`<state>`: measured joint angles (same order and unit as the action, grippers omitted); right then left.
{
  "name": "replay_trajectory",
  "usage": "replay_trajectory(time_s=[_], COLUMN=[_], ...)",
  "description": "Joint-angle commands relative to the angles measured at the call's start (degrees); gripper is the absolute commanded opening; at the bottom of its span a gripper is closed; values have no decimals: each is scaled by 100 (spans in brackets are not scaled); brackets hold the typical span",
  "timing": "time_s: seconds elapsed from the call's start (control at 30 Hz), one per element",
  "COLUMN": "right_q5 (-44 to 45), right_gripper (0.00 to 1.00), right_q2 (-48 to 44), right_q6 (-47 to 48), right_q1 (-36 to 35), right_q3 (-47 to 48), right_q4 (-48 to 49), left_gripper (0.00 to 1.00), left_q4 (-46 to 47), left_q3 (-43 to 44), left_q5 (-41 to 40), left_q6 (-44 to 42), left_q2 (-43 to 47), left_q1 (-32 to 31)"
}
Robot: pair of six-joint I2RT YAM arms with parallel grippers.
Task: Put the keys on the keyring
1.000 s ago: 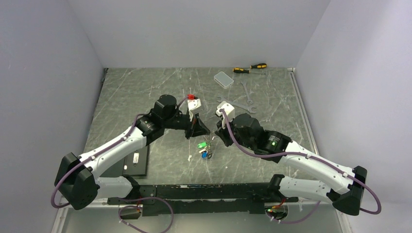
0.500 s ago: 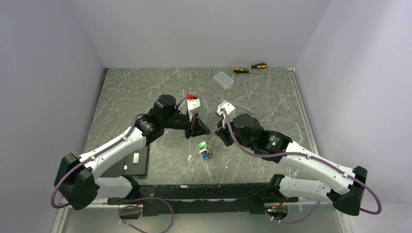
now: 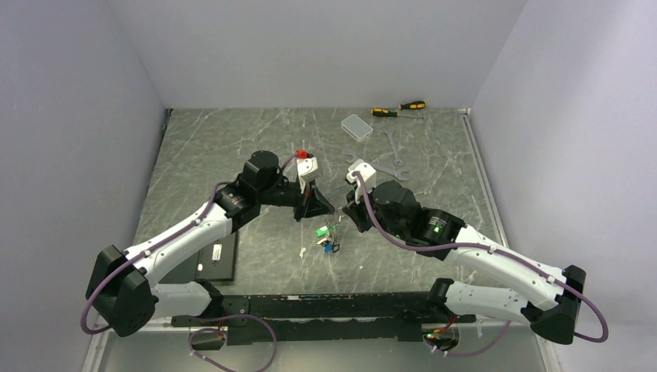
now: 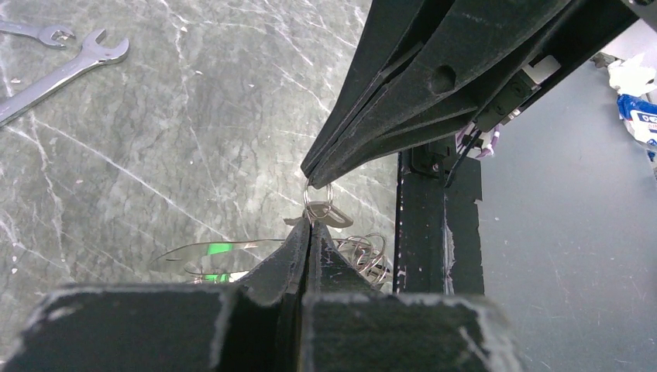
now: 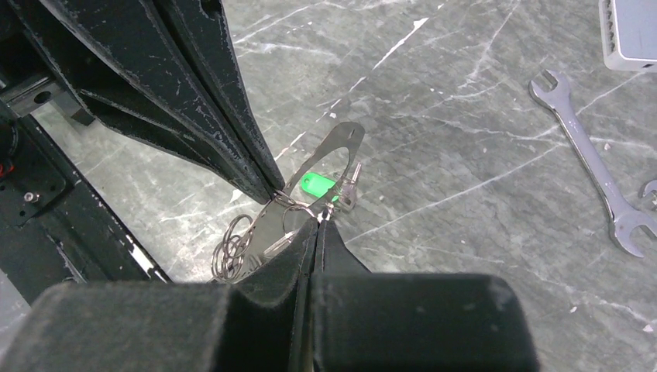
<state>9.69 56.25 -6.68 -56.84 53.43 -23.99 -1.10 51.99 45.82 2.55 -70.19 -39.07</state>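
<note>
I am holding the left gripper (image 4: 310,232) clenched, seemingly on the keyring (image 5: 329,151), whose long axis is slanting away below the tips. The keys (image 5: 316,184) are hanging just beneath. Nearest them, the right gripper (image 5: 319,225) is pinching their small ring.

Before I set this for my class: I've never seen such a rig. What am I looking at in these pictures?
Two robot arms are bolted at a table's near edge. One picture looks down from above; the other two come from a camera on each wrist. The left end effector and right end effector are both shut, tips almost meeting, apparently pinching a bunch of keys and small rings, including a green-headed key. On the marble-patterned table lie wrenches, a clear plastic box and screwdrivers.
</note>
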Motion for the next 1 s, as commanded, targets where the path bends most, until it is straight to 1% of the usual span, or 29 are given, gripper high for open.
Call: replay_trajectory(time_s=[0.0,0.37,0.53,0.97], right_q5=[206,129,15,-82], right_gripper=[0,0,0,0], right_q2=[-131,-139,-77,-113], right_q6=[-51,-220,-346,-980], right_q1=[-3,-3,-4,-3], right_q3=[280,108,67,-58], right_q4=[226,509,472,634], left_gripper=[0,0,0,0], left_q4=[347,443,561,1319], left_q3=[31,-12,-79,-455], left_q5=[234,236,167,-251], left_q6=[-16,43,77,396], left_q2=[251,318,462,1041], left_q1=[14,18,14,39])
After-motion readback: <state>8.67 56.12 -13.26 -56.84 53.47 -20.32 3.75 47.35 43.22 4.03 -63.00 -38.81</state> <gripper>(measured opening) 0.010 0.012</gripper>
